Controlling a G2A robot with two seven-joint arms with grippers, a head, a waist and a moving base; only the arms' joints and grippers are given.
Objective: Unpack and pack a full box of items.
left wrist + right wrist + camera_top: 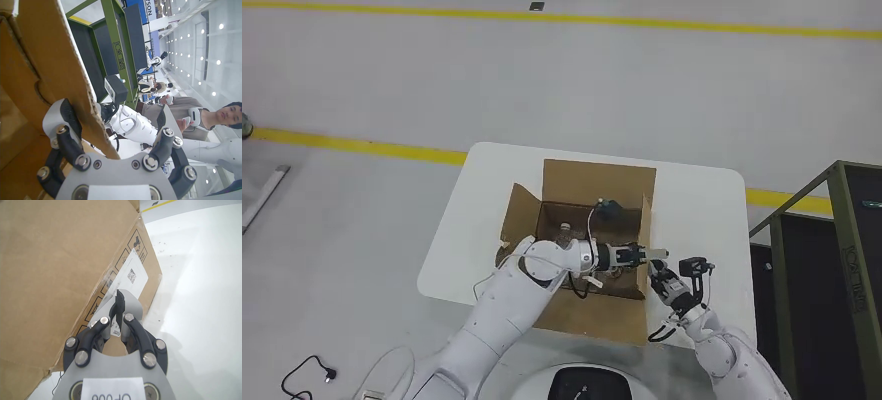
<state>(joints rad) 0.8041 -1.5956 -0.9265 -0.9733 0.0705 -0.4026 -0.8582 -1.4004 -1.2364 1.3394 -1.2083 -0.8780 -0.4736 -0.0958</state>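
Note:
An open cardboard box [597, 180] stands in the middle of the white table [692, 200]. The dark thing near its far right corner is my left wrist camera. My left arm is inside the box, with the left gripper [642, 254] at the right wall. That gripper [114, 106] is open, and the edge of the box's right flap [56, 56] passes between its fingers, touching one pad [70, 113]. My right gripper [660, 275] is outside the box, beside the same wall. It [118, 306] is shut on nothing, its tips close to the labelled side [132, 275].
A green-framed cart with black panels [832, 260] stands just past the table's right edge. Bare white tabletop [198, 294] lies to the right of the box. The box's near flap [602, 315] hangs toward the table's front edge.

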